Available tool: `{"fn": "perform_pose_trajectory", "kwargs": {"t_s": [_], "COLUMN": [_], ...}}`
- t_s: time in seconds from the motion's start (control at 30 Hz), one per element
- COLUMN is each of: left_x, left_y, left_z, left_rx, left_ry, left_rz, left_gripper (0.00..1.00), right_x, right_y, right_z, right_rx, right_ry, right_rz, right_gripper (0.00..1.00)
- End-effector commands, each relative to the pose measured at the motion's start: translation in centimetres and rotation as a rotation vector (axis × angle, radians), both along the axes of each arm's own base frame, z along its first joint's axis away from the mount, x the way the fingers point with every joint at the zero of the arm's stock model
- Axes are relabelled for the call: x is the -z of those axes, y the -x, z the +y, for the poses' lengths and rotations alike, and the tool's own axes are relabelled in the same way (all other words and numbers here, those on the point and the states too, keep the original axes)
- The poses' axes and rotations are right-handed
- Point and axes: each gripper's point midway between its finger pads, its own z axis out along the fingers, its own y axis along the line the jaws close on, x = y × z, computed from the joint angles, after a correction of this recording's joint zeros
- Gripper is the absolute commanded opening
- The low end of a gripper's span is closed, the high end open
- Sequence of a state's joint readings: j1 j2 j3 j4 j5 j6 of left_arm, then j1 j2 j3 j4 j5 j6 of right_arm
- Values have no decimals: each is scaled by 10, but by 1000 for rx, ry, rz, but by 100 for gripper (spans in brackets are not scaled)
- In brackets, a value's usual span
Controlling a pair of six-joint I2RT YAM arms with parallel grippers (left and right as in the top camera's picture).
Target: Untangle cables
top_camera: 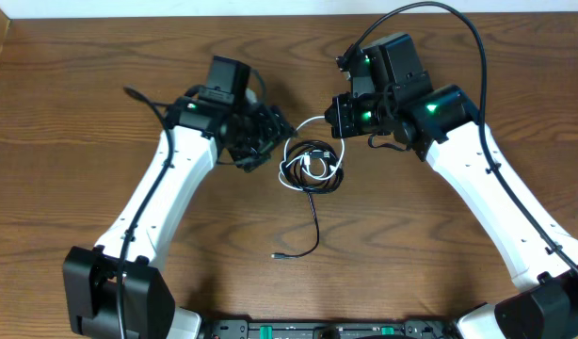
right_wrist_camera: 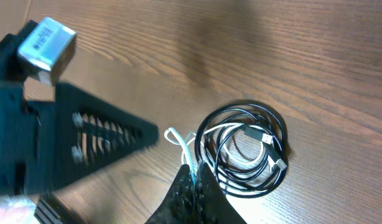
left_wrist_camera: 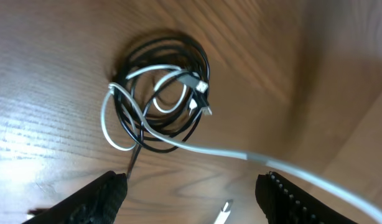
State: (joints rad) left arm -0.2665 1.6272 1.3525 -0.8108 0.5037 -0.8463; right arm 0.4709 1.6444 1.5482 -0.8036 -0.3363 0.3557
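Observation:
The cables [top_camera: 310,168] lie in a tangled coil on the table between both arms: black loops [left_wrist_camera: 163,93] with a white cord [left_wrist_camera: 241,154] threaded through them. My right gripper [right_wrist_camera: 194,177] is shut on the white cord, which rises from the coil [right_wrist_camera: 244,149] into its fingertips [top_camera: 334,118]. My left gripper [top_camera: 268,139] hovers just left of the coil, open, its fingers [left_wrist_camera: 97,199] wide apart and holding nothing. A small plug end [left_wrist_camera: 223,211] shows on the table between them. One black tail [top_camera: 313,231] trails toward the front and ends in a plug [top_camera: 277,255].
The wooden table [top_camera: 82,113] stretches around the coil. The left arm's gripper [right_wrist_camera: 85,137] fills the left of the right wrist view, close to the coil. Thick black arm cables [top_camera: 458,28] arc over the right arm.

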Motion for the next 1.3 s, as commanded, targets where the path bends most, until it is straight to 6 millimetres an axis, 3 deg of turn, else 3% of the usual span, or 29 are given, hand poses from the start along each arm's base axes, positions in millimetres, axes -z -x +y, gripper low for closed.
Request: {"fn": "perform_pose_trajectory", "kwargs": {"t_s": [0.0, 0.27, 0.53, 1.1, 1.27], "left_x": [-3, -4, -4, -11, -8], "left_y": [-3, -2, 2, 3, -4], "left_z": [11, 7, -1, -18, -8], "left_rx": [-236, -365, -517, -547, -596], "left_ry": [65, 102, 147, 219, 202], "left_rz": [133, 217, 327, 376, 356], "left_gripper": [72, 72, 66, 67, 67], "right_x": [-7, -7, -16, -21, -21], "right_y": [4, 4, 11, 19, 22], "right_z": [3, 3, 18, 37, 38], "right_rx": [-3, -3, -69, -150, -187], "right_ry": [-4, -5, -86, -85, -81], "right_rz": [-15, -16, -7, -58, -73], "right_gripper": [1, 1, 1, 1, 1]}}
